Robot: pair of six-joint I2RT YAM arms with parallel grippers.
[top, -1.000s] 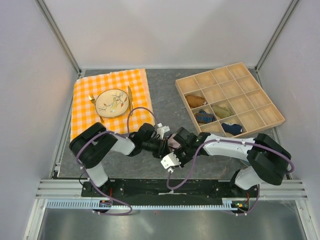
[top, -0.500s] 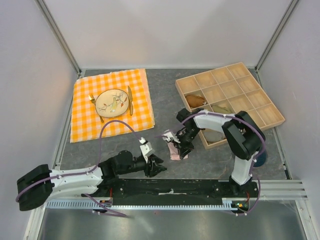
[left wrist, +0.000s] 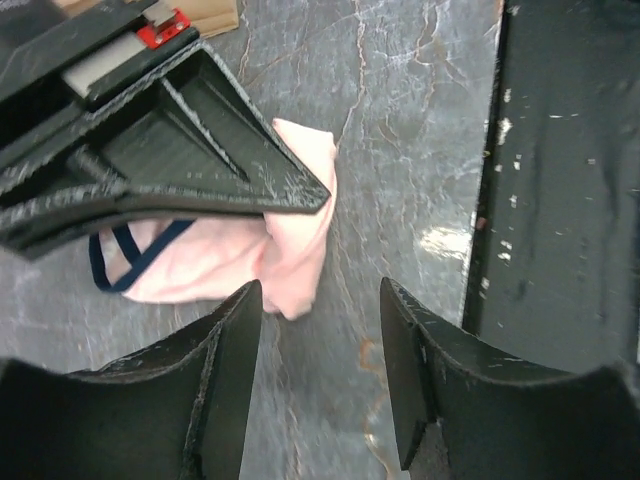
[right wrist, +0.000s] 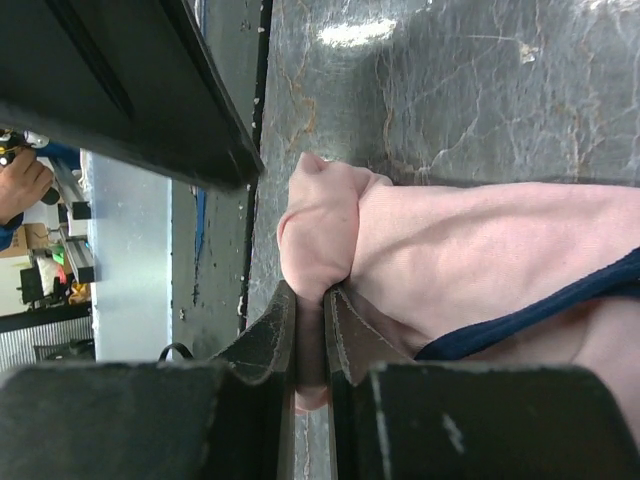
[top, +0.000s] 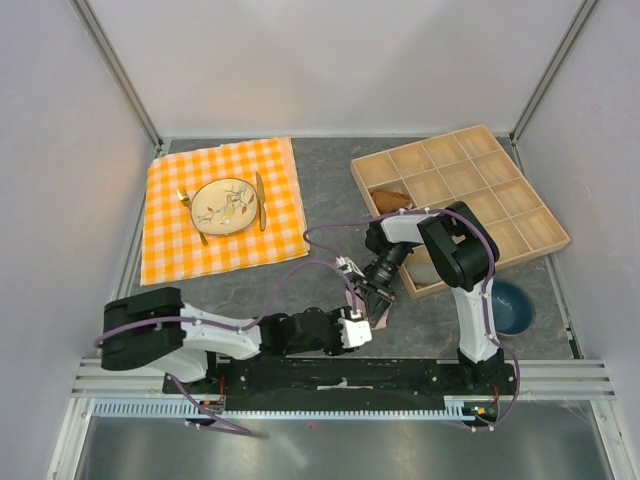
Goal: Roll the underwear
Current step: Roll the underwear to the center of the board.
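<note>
The right gripper [top: 372, 299] is covering the underwear [top: 354, 296] on the table [top: 330, 180], the left gripper [top: 353, 330] is pointing at it from just beside, the wooden tray [top: 500, 205] sitting near.

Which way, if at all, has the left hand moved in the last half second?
Yes. The left hand slid right, toward the wooden tray, and is now beside the underwear.

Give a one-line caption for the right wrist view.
Right gripper pinches a fold of pale pink navy-edged fabric underwear on grey marbled table.
</note>
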